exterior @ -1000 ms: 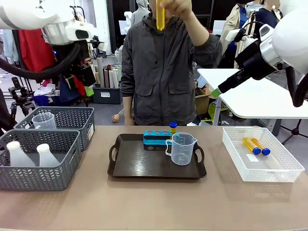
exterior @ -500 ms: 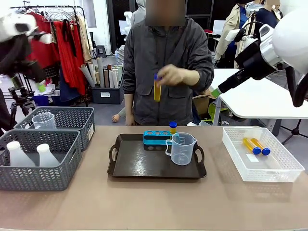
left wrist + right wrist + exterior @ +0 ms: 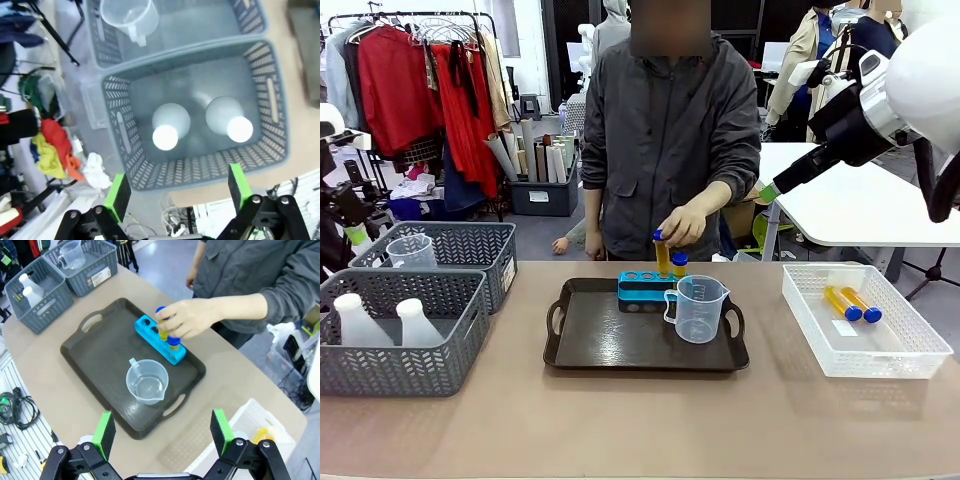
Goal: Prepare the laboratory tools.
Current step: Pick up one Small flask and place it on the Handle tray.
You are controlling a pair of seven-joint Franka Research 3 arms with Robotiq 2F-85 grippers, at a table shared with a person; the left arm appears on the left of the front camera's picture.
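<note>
A person's hand lowers a yellow tube with a blue cap onto the blue rack at the back of the brown tray. Another capped tube stands in the rack's right end. The clear beaker stands on the tray in front of it. Two more yellow tubes lie in the white basket. My left gripper hangs open high above two white flasks in a grey basket. My right gripper is open, high up on the right side.
A second grey basket behind the first holds another clear beaker. The person stands at the far side of the table. Bare tabletop runs along the front edge. A white table stands behind at the right.
The person's hand has come down from head height with the tube to the rack. My left arm has swung out to the far left, over the grey baskets. The right arm has stayed still.
</note>
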